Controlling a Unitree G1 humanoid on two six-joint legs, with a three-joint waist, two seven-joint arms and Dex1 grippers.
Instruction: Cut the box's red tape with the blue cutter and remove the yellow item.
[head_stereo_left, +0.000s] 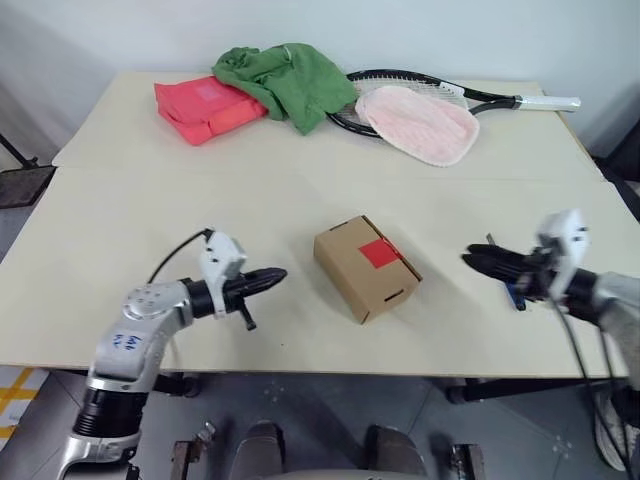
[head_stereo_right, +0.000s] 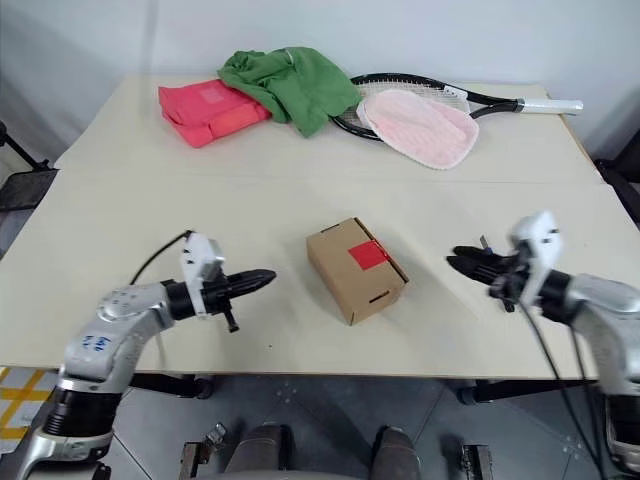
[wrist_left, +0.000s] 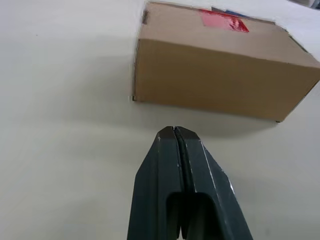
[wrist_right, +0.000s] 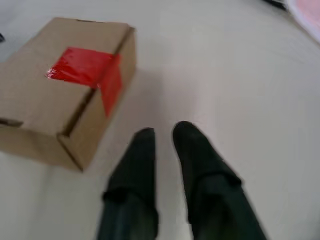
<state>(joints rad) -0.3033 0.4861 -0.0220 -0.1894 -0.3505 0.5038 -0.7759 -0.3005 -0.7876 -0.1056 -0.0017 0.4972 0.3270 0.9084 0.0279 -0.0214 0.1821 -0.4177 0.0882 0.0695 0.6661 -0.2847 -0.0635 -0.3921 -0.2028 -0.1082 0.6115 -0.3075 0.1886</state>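
Brown box (head_stereo_left: 362, 270), red tape (head_stereo_left: 380, 253); green cloth (head_stereo_left: 290, 80), pink bag (head_stereo_left: 207, 107).

At your twelve o'clock, along the table's (head_stereo_left: 120, 200) far edge, you had a pink-red folded bag (head_stereo_left: 205, 108), a crumpled green cloth (head_stereo_left: 288, 80), a pink mitt (head_stereo_left: 418, 122) overlapping a black racket (head_stereo_left: 470, 96).

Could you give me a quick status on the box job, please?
Left gripper shut, right gripper closing, either side of the box, empty. Red tape intact, box closed. Blue cutter peeks out by right gripper. Green cloth, racket far back.
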